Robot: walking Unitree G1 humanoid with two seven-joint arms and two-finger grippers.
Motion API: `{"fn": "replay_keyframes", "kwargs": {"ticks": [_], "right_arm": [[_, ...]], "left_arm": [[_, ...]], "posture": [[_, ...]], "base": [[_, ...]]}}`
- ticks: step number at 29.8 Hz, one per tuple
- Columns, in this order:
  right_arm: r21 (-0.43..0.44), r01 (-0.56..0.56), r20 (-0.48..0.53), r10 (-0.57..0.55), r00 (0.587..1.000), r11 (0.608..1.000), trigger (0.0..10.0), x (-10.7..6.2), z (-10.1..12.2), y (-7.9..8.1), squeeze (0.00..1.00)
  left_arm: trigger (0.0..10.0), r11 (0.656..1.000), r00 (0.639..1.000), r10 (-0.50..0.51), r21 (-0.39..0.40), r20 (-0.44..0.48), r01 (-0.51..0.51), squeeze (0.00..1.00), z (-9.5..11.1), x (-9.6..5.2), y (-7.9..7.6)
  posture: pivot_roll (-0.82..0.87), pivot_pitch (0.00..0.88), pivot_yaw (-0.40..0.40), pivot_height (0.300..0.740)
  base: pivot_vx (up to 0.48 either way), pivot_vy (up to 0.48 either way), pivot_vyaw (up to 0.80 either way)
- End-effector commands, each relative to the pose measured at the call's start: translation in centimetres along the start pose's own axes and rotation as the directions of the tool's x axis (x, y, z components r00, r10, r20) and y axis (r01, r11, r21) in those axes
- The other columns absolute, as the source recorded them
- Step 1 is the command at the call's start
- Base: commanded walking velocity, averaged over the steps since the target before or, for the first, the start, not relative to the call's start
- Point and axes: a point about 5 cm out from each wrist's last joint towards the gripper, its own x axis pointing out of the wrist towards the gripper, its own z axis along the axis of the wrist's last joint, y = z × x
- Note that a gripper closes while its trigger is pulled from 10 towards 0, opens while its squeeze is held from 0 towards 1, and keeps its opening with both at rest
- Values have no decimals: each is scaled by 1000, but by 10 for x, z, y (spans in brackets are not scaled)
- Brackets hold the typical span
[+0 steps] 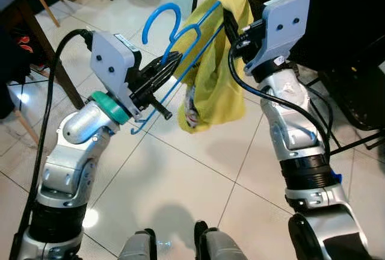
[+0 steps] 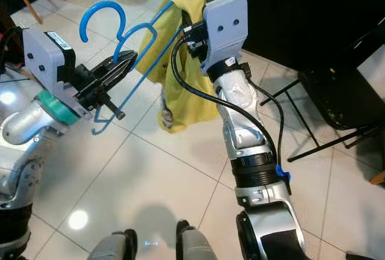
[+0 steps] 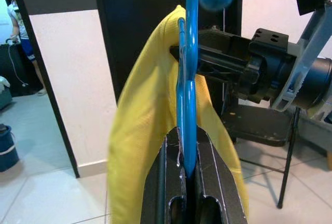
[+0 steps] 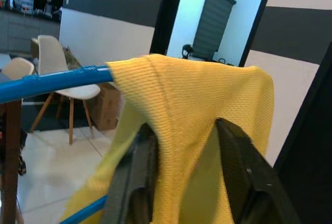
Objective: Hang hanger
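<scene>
- I have the blue hanger (image 1: 180, 61) in mid-air over the tiled floor (image 1: 198, 176), hook uppermost, between both arms.
- Left gripper (image 1: 163, 69): fingers pressed together on the hanger, just below the hook. The grip is narrow, so I judge the hanger could pivot if I swing it.
- Right gripper (image 4: 181, 167): fingers spread either side of the yellow cloth (image 1: 219, 73) draped over the hanger's far shoulder, not visibly clamping it.
- Risk: with the cloth sitting loose, tilting that end down may let it slide to the floor.
- Risk: I see no rail yet; walking could shake the load.
</scene>
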Motion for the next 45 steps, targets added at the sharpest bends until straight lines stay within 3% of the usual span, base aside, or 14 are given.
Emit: {"fn": "replay_keyframes", "kwargs": {"ticks": [1,18,26,29,31,32,33,35,36,39,40,42,43,45], "right_arm": [[3,25,-7,-25,1000,1000,0,-4,-4,-4,0],[-42,-95,74,98,992,995,0,-17,15,-2,0],[-2,-200,159,198,967,980,0,-12,38,18,0],[66,-301,190,284,940,951,0,-9,45,43,0],[161,-469,208,435,876,868,0,-16,49,75,0],[161,-469,208,435,876,868,0,-16,49,75,0],[198,-534,215,496,842,822,0,-21,50,86,0],[198,-534,215,496,842,822,0,-21,50,86,0],[217,-607,214,570,794,764,0,-29,50,96,0],[217,-607,214,570,794,764,0,-29,50,96,0],[247,-665,203,633,747,705,0,-39,48,102,0],[247,-665,203,633,747,705,0,-39,48,102,0],[293,-686,147,677,721,666,0,-52,36,100,0],[313,-676,71,694,717,667,0,-61,22,95,0]], "left_arm": [[10000,1000,1000,-24,-8,19,24,0,4,1,-2],[10000,995,995,97,20,-27,-97,0,-8,2,11],[10000,995,994,102,-17,-27,-102,0,-14,6,6],[10000,992,992,124,-29,-23,-125,0,-17,10,5],[10000,987,988,154,-31,-19,-155,0,-19,14,5],[10000,987,988,154,-31,-19,-155,0,-19,14,5],[10000,986,986,165,-30,-16,-165,0,-20,16,6],[10000,986,986,165,-30,-16,-165,0,-20,16,6],[10000,981,982,190,-21,-13,-191,0,-20,18,9],[10000,981,982,190,-21,-13,-191,0,-20,18,9],[10000,976,976,219,-9,-8,-219,0,-20,21,13],[10000,976,976,219,-9,-8,-219,0,-20,21,13],[10000,969,969,247,4,0,-247,0,-19,22,19],[10000,964,964,265,12,7,-265,0,-17,23,22]], "posture": [[60,106,45,740],[37,79,55,740],[24,82,46,740],[20,86,41,740],[24,89,31,740],[24,89,31,740],[24,89,31,740],[24,89,31,740],[27,90,26,740],[27,90,26,740],[26,90,21,740],[26,90,21,740],[19,93,19,740],[19,95,20,740]], "base": [[0,0,0],[0,0,0],[0,0,0],[0,0,0],[0,0,0],[0,0,0],[0,0,0],[0,0,0],[0,0,0],[0,0,0],[0,0,0],[0,0,0],[0,0,0],[0,0,0]]}}
